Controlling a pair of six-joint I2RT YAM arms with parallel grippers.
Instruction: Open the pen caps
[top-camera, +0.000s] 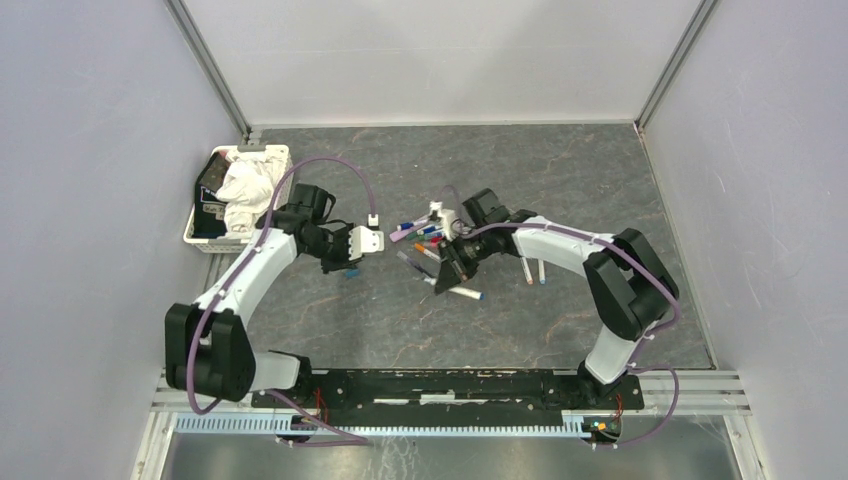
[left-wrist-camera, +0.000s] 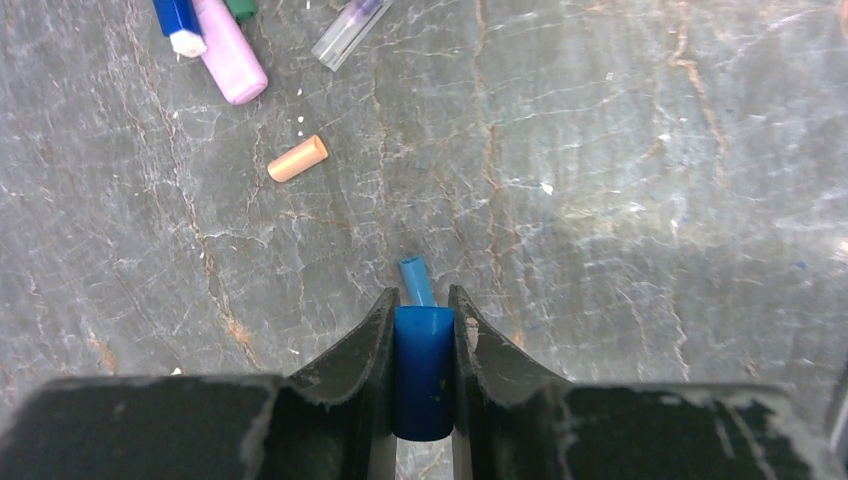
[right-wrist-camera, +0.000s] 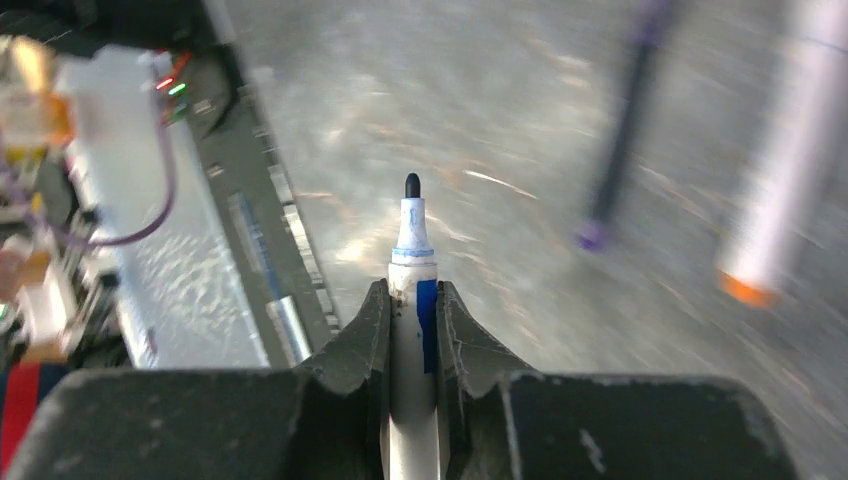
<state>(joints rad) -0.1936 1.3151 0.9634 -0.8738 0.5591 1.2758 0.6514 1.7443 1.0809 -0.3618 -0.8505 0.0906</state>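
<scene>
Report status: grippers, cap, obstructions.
Left gripper shut on blue cap. Right gripper shut on uncapped blue pen. Orange cap lies apart, not blocking.

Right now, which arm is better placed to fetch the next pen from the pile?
Probably right: the right tool hangs beside the pile, though shut on an uncapped pen. The left tool sits farther off, gripping a blue cap.

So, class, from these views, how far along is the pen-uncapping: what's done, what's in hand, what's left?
Done: an orange cap lies loose on the table. In hand: the left gripper is shut on a blue cap, the right gripper on a bare-tipped blue pen. Left: the central pile of pens, some apparently capped.
</scene>
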